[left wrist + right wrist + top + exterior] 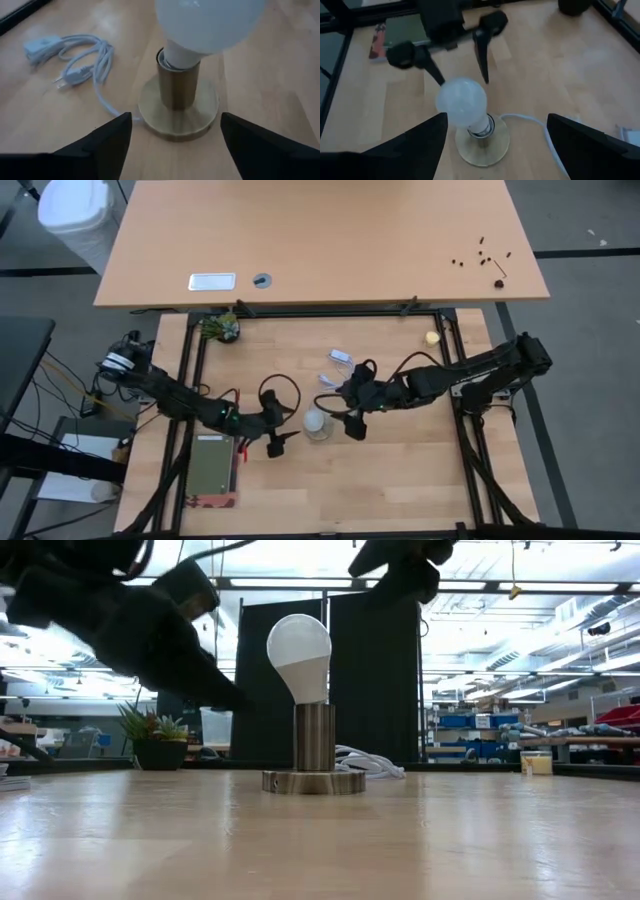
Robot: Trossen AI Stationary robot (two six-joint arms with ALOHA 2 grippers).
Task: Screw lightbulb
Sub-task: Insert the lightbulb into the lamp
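The white frosted lightbulb (pixel 300 652) stands with its screw base in the mouth of a brass socket (pixel 314 738) on a round disc base (pixel 314 782), leaning slightly. In the left wrist view, part of the screw base (pixel 175 57) shows above the socket rim. My left gripper (pixel 282 438) is open, just left of the bulb (pixel 317 423) and pointing at it; its fingers (pixel 100 145) stand apart before the disc base (pixel 177 117). My right gripper (pixel 352 418) is open, just right of the bulb and above it, looking down on it (pixel 461 102).
The socket's white cord and plug (pixel 75 65) lie on the table behind the base. A potted plant (pixel 221 328) stands at the far left, a small yellowish jar (pixel 432 337) at the far right, and a flat green book (pixel 212 470) at the near left.
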